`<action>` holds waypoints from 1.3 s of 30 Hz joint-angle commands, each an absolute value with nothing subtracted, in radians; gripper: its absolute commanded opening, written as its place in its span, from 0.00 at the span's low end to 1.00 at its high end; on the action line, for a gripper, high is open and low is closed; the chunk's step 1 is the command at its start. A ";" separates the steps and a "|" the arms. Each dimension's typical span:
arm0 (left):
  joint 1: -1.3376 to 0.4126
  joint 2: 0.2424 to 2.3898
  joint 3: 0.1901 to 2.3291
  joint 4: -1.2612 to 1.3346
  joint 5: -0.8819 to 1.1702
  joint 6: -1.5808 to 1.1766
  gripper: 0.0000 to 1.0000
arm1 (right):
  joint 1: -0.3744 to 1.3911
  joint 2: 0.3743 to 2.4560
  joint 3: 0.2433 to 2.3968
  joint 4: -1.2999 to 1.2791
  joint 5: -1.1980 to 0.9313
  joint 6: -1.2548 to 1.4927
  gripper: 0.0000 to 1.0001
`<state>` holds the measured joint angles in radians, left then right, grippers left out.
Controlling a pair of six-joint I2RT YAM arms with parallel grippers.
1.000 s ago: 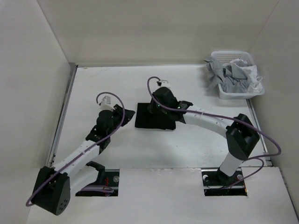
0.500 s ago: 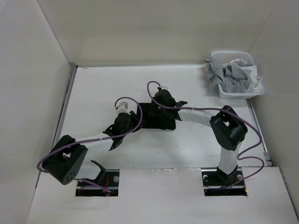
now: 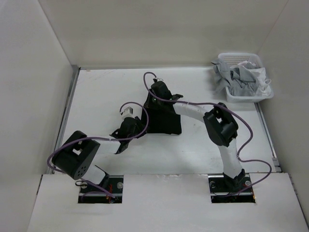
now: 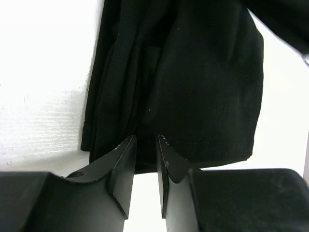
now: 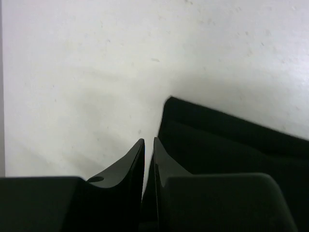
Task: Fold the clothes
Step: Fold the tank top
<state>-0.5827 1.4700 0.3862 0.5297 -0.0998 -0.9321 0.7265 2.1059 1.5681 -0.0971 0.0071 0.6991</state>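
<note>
Shirt [image 3: 163,122], black, lies folded into a compact block at mid-table [image 3: 106,92], its near part on the white surface and its far part raised at the right tool. The left wrist view shows several layered folds stacked along one side and a stitched hem [image 4: 212,142] along the near edge.

Left tool [image 3: 141,127] sits low at the shirt's near-left edge. In its own view the tips [image 4: 145,140] reach the hem, and the jaws stand a narrow slit apart with bare table visible between them lower down. Whether they pinch the cloth cannot be told.

Right tool [image 3: 151,103] reaches across to the shirt's far-left corner. In its own view the tips [image 5: 148,141] are almost together, just beside that corner of the shirt [image 5: 231,145], with something dark between the fingers lower down. Cloth is caught there.

Basket [image 3: 246,98], white, stands at the table's far right corner, well apart from the shirt, heaped with grey and white garments [image 3: 241,77].
</note>
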 commanded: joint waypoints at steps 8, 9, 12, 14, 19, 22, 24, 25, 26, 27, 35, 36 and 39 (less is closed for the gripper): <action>-0.574 1.373 0.361 0.562 -0.095 -0.956 0.22 | 0.714 2.148 1.709 -0.088 -0.008 0.687 0.32; -0.574 1.344 0.359 0.549 -0.095 -0.959 0.22 | 0.714 2.110 1.666 -0.059 0.001 0.675 0.34; -0.573 1.252 0.357 0.500 -0.106 -0.956 0.23 | 0.714 1.970 1.499 0.052 0.000 0.646 0.39; -0.567 1.198 0.362 0.470 -0.113 -0.950 0.26 | 0.713 1.866 1.380 0.135 -0.009 0.632 0.46; -0.516 1.094 0.361 0.387 -0.121 -0.901 0.40 | 0.697 1.578 1.074 0.280 0.012 0.591 0.56; -0.455 1.028 0.347 0.324 -0.121 -0.865 0.44 | 0.668 1.395 0.881 0.343 0.069 0.581 0.58; -0.409 0.976 0.338 0.279 -0.123 -0.844 0.48 | 0.633 1.269 0.755 0.354 0.125 0.575 0.60; -0.389 0.954 0.336 0.261 -0.123 -0.836 0.49 | 0.613 1.206 0.695 0.357 0.156 0.575 0.63; -0.371 0.936 0.334 0.241 -0.120 -0.831 0.51 | 0.590 1.153 0.639 0.360 0.185 0.583 0.66; -0.355 0.921 0.334 0.227 -0.118 -0.828 0.52 | 0.565 1.103 0.587 0.362 0.213 0.589 0.68; -0.286 0.911 0.376 0.126 -0.118 -0.781 0.57 | 0.369 0.891 0.318 0.445 0.272 0.683 0.69; -0.283 0.916 0.377 0.124 -0.123 -0.779 0.57 | 0.352 0.890 0.304 0.455 0.276 0.687 0.69; -0.281 0.931 0.370 0.150 -0.124 -0.775 0.57 | 0.324 0.911 0.278 0.479 0.262 0.709 0.69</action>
<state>-0.2867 0.9226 0.3428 0.1379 -0.1192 -0.8070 0.3401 0.9104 0.2840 0.3603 0.2512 0.6724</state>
